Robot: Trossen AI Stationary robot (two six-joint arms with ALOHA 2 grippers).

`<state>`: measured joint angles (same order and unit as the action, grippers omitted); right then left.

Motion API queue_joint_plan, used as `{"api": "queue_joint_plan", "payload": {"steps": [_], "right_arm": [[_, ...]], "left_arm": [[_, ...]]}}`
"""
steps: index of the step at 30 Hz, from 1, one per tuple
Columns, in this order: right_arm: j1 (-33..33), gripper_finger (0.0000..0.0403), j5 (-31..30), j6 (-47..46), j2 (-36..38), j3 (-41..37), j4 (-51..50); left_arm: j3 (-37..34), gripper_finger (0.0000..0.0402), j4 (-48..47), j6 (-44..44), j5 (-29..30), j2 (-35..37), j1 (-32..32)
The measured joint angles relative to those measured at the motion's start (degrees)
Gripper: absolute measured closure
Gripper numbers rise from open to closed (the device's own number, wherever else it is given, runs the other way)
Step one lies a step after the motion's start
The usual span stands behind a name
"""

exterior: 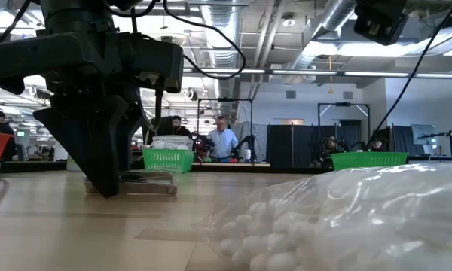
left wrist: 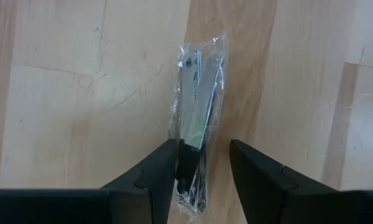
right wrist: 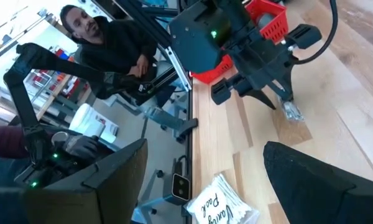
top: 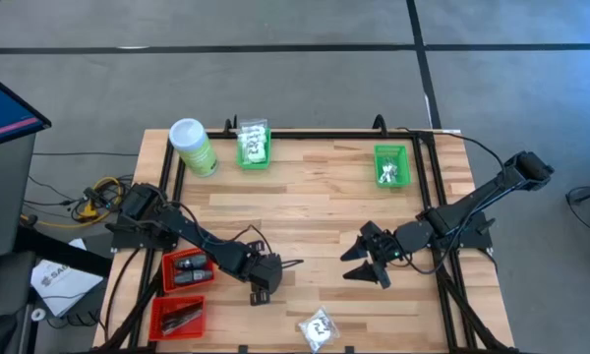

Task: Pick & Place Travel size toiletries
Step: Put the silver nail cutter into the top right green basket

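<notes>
A slim clear sachet with a silvery and dark piece inside lies flat on the wooden table, near the left front. My left gripper points steeply down over the sachet's near end, open, one finger on each side of it; the low view shows it down at the table beside the sachet. My right gripper hangs above the table right of centre, open wide and holding nothing. A white crinkly packet with black print lies by the front edge, also seen in the right wrist view. My left gripper stands astride the sachet's near end, coming from above. One finger overlaps the wrapper's edge; whether it touches, I cannot tell. A gap shows between the other finger and the sachet, which rests on the table.
Two red baskets with dark pieces stand at the left front. Two green baskets and a light-green canister stand along the far edge. People sit beyond the table's front edge.
</notes>
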<state>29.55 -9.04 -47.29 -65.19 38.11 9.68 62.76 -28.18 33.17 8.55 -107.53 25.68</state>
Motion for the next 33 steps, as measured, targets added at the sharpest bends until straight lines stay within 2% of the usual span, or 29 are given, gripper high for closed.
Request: {"api": "queue_joint_plan", "payload": {"steps": [8,13,16,23,27,33], "right_arm": [[-0.82,0.0092,0.0,0.11,0.0,0.0,-0.07],[-1.99,0.0092,0.0,0.14,0.0,0.0,0.03],[-2.64,0.0092,0.01,0.15,0.0,0.0,0.24],[-3.76,0.0092,2.07,-4.7,0.0,0.0,0.56],[-5.25,0.0092,9.12,-5.71,-0.02,0.04,3.36],[-7.84,0.0092,17.1,-5.71,-0.02,0.07,8.84]], "left_arm": [[-0.11,0.0268,-0.31,0.04,0.11,0.22,-1.85],[-0.13,0.0335,-0.33,0.41,-2.11,0.26,-2.96],[-0.09,0.0381,0.1,3.68,-3.1,0.39,-3.41],[-0.39,0.038,1.16,11.47,-4.71,3.32,-3.99],[-0.33,0.0389,4.15,14.12,-1.68,8.11,-4.07],[-0.26,0.0389,12.11,16.8,7.75,16.66,-4.29]]}}
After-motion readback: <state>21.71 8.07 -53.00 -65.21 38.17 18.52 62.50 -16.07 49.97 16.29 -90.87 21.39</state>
